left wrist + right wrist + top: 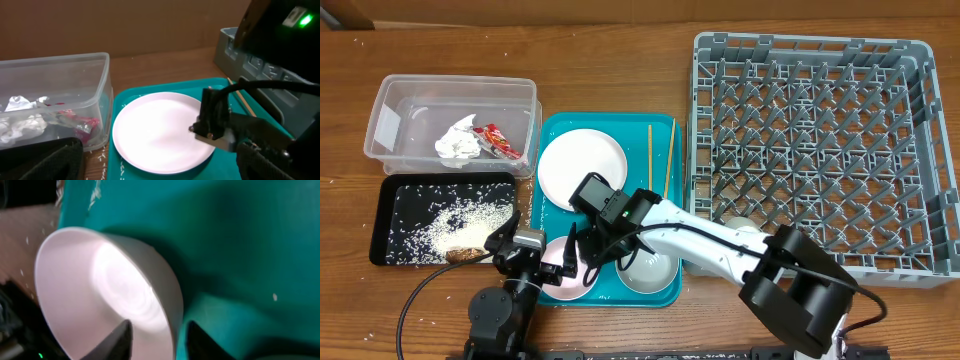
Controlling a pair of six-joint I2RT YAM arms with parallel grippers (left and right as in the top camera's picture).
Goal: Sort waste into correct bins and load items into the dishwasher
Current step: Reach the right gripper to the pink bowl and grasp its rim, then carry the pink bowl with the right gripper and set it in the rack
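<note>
A pink bowl sits at the front left of a teal tray. My right gripper is open and straddles the rim. In the right wrist view one finger is inside the pink bowl and one is outside, right gripper. My left gripper is open and empty just left of the bowl, left gripper. On the tray also lie the plate, two chopsticks and a white bowl. The plate also shows in the left wrist view.
The clear tub holds the napkin and red wrapper. The black tray holds rice and a brown scrap. The grey rack fills the right side. Rice grains lie scattered on the table.
</note>
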